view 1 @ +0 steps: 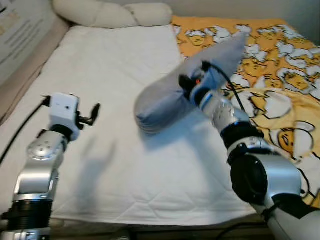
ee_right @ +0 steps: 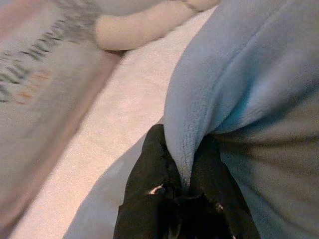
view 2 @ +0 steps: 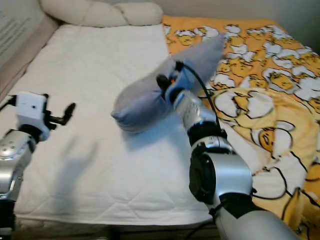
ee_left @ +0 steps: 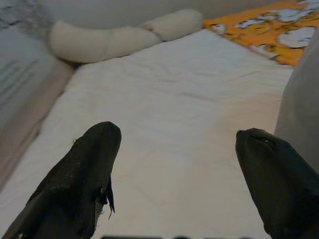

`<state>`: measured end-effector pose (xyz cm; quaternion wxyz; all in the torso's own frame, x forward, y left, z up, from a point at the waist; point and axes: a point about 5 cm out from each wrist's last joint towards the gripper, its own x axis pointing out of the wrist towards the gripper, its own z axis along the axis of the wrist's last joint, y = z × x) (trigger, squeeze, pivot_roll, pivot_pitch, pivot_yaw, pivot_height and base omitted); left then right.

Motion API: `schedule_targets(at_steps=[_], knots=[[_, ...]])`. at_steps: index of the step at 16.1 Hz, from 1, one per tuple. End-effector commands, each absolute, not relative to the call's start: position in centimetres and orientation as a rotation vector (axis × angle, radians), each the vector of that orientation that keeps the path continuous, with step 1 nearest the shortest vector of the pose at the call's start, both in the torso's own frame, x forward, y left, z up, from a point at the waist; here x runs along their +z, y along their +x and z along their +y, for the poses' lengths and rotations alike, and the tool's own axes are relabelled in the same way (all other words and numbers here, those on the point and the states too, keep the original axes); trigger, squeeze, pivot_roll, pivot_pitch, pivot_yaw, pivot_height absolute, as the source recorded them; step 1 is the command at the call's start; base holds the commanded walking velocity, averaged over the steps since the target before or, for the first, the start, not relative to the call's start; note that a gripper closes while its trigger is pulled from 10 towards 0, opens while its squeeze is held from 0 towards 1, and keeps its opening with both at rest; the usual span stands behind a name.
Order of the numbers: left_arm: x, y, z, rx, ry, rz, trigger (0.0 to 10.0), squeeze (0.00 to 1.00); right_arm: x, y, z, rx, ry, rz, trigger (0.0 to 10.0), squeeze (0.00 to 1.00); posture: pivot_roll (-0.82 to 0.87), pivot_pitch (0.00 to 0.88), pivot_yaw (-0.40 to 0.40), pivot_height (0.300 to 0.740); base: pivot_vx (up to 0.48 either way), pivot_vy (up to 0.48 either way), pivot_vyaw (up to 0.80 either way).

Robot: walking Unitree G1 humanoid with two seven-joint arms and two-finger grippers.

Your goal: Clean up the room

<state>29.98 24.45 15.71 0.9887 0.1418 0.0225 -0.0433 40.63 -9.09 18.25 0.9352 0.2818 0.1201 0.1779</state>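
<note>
So: bed (view 1: 100, 165) with a white quilted mattress pad across its left and middle, running to the near edge. Orange blanket (view 1: 280, 65) with a white-and-yellow cartoon print covers the bed's right side, from the far right corner down toward the near right corner. Long cream bolster pillow (view 1: 110, 14) lies along the far edge, bent in the middle. A pale printed panel (view 1: 20, 35) runs along the bed's left edge.

Grey-blue pillow (view 1: 165, 102) sits around the bed's middle, tilted, its far end raised over the blanket's edge and its near end low over the white pad, shadow underneath. Right gripper (ee_right: 182, 174) is clamped on a fold of the pillow's fabric, both black fingers (ee_right: 149, 174) pinching the cloth between them; the right arm reaches in from the near right corner.

Left gripper (ee_left: 174, 149) hovers over the white pad near the bed's left edge, fingers spread wide apart with nothing between them, well apart from the pillow.
</note>
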Motion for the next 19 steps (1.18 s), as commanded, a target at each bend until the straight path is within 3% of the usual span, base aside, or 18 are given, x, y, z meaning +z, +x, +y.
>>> schedule_targets(at_steps=[1,5,6,10,11,12,14,15,17,19], knots=[[16.1,30.1,25.1,-0.062,0.287,0.038,10.0,0.00,22.0,41.3,-9.6,0.439,0.627,0.125,0.0,0.00,0.02,0.000,-0.030,0.740,0.000,0.000,0.00],[16.4,30.3,26.0,-0.031,0.292,0.023,10.0,0.00,22.1,40.3,-12.5,0.539,0.686,0.173,0.0,0.00,0.00,0.000,-0.021,0.740,0.000,0.000,0.00],[16.6,30.4,26.3,-0.027,0.293,0.018,10.0,0.00,19.2,39.1,-14.5,0.522,0.722,0.274,0.0,0.00,0.00,0.000,-0.020,0.740,0.000,0.000,0.00],[16.4,30.9,25.7,-0.064,0.267,0.020,10.0,0.00,9.4,34.7,-17.5,0.422,0.716,0.552,0.0,0.00,-0.02,0.000,-0.002,0.740,0.000,0.000,0.00],[16.2,31.1,25.3,-0.086,0.250,0.026,10.0,0.00,7.9,33.8,-17.9,0.385,0.679,0.596,0.0,0.00,-0.02,0.000,0.000,0.740,0.000,0.000,0.00],[15.2,31.4,23.4,-0.188,0.177,0.062,10.0,0.00,4.7,32.0,-19.1,0.281,0.625,0.668,0.0,0.00,-0.03,0.000,0.008,0.740,0.000,0.000,0.00],[13.3,31.7,20.5,-0.355,0.064,0.135,10.0,0.00,2.6,30.7,-20.4,0.157,0.560,0.711,0.0,0.00,-0.03,0.000,0.011,0.740,0.000,0.000,0.00],[12.2,32.1,18.5,-0.445,-0.010,0.181,10.0,1.00,2.2,30.5,-20.9,0.110,0.507,0.718,0.0,0.00,-0.04,0.000,0.010,0.740,0.000,0.000,0.00],[10.0,34.0,14.6,-0.570,-0.087,0.274,10.0,1.00,2.5,30.9,-20.8,0.117,0.466,0.693,0.0,0.00,-0.06,0.000,0.013,0.740,0.000,0.000,0.00],[9.6,35.6,12.5,-0.548,-0.157,0.307,10.0,1.00,2.7,31.2,-20.5,0.146,0.403,0.683,0.0,0.00,-0.09,0.000,0.025,0.740,0.000,0.000,0.00]])
